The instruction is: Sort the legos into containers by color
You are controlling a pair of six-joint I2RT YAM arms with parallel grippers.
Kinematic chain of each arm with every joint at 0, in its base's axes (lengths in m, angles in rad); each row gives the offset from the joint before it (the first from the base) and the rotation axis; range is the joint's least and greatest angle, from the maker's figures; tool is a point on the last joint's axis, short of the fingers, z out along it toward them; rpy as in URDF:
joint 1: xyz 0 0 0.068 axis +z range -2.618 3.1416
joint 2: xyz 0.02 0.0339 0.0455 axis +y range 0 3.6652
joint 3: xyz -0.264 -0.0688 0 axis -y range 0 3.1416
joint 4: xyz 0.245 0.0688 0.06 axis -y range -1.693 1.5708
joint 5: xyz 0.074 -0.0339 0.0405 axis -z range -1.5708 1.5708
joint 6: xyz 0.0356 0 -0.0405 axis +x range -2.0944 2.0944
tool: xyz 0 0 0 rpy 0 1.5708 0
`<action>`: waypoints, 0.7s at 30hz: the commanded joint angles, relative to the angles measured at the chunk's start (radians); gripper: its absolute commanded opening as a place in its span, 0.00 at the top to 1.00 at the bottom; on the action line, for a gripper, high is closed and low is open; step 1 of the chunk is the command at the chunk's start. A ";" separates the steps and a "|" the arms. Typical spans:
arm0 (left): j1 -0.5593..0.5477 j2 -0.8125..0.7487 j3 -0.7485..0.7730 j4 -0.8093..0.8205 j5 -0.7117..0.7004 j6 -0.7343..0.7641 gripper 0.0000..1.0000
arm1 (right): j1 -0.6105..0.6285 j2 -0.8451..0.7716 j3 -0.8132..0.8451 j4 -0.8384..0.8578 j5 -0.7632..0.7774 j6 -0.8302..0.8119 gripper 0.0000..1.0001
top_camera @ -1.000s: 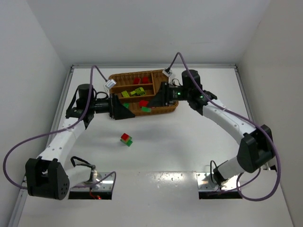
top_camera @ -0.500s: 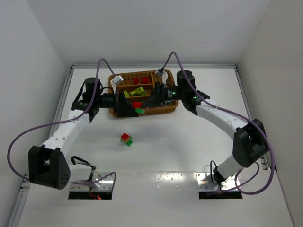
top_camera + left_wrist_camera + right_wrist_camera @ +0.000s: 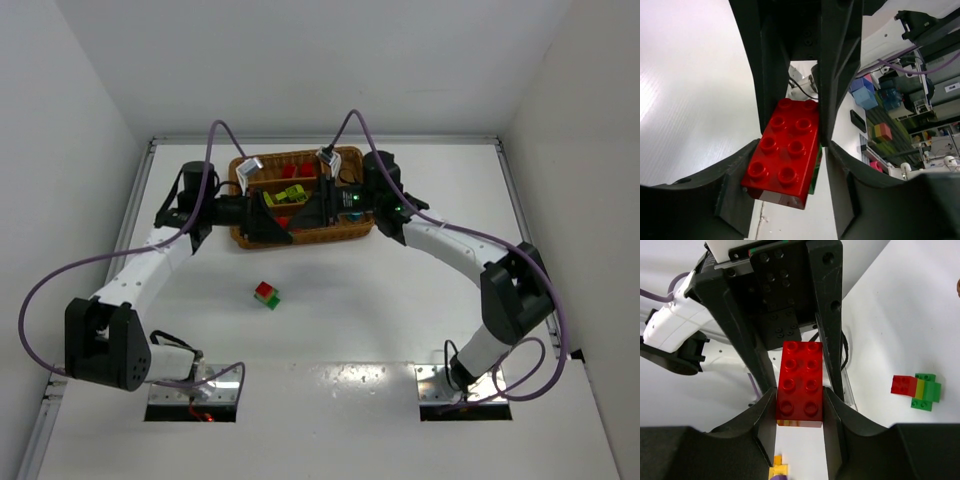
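Standing on a white table (image 3: 380, 300), the wicker tray (image 3: 340, 236) faces white walls (image 3: 300, 70).

White table (image 3: 400, 310). Brown wicker tray (image 3: 340, 238) at far middle. Small brick stack (image 3: 266, 294), red beside green, lies nearer than tray, well apart, below its left corner.

Brown wicker tray (image 3: 335, 236) far centre, red bricks (image 3: 292, 168) and yellow-green bricks (image 3: 291, 194) inside, red brick (image 3: 785, 152) held over it, red-green stack (image 3: 266, 294) nearer on bench (image 3: 400, 300)
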 commanded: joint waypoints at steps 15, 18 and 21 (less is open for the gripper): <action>-0.005 0.024 0.055 0.031 0.022 -0.007 1.00 | -0.072 -0.106 -0.127 0.186 0.169 0.137 0.87; -0.005 0.024 0.055 0.031 0.022 -0.007 1.00 | -0.100 -0.118 -0.137 0.196 0.190 0.148 0.87; -0.005 0.024 0.055 0.031 0.022 0.002 1.00 | -0.134 -0.127 -0.137 0.196 0.190 0.168 0.87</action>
